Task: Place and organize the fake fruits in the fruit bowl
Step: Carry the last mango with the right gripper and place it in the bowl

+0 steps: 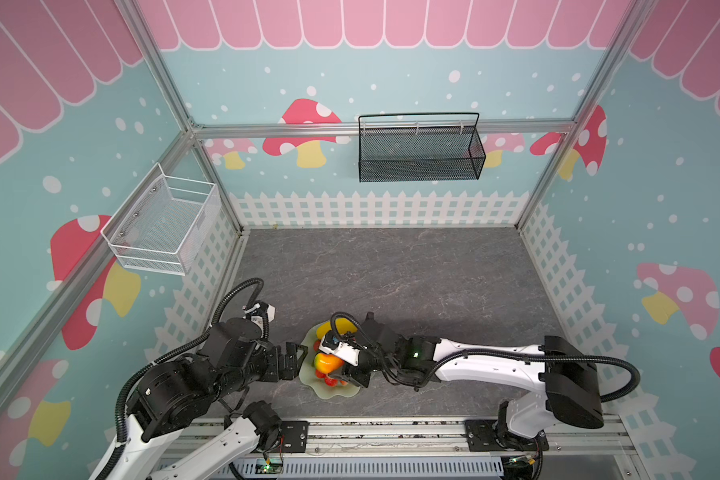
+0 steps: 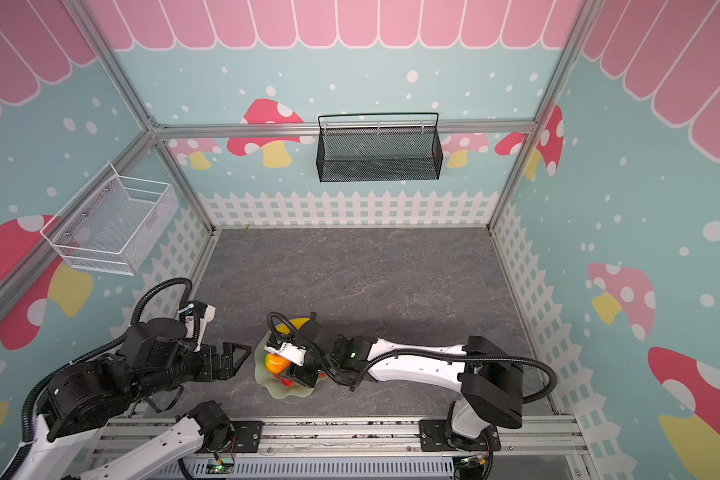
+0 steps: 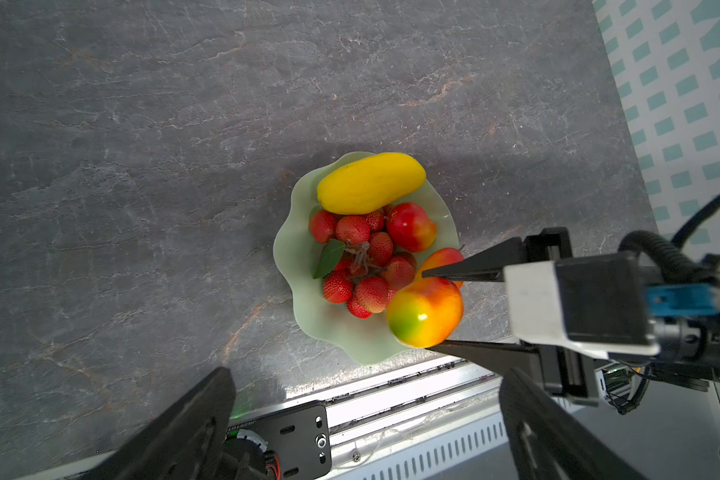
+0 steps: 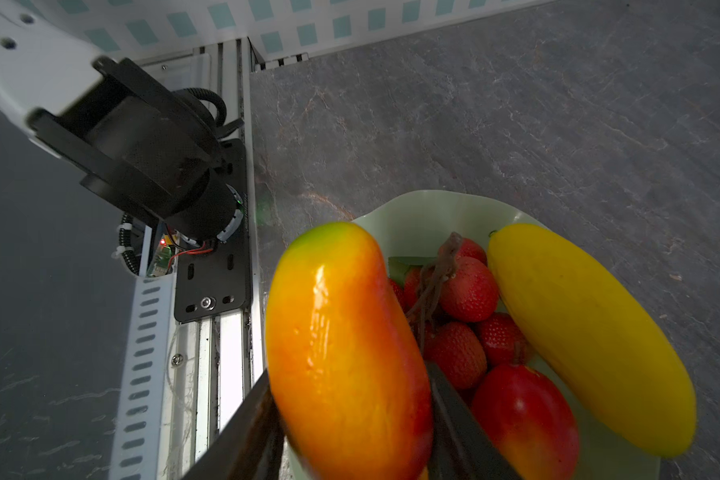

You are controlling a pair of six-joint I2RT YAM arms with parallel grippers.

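The grey tabletop [image 1: 391,270] carries the fruit bowl [image 3: 298,249] near its 6 o'clock edge. The left tool [image 1: 302,361] hangs wide open at the bowl's 9 o'clock, holding nothing. The right tool [image 3: 429,309], reaching in from 3 o'clock, is clamped on a mango-shaped fruit [image 3: 425,320] over the bowl. Inside lie the yellow fruit [image 3: 371,183] at 12 o'clock, two more mangoes [image 3: 410,226] [image 3: 441,259] and the berry bunch [image 3: 362,266].
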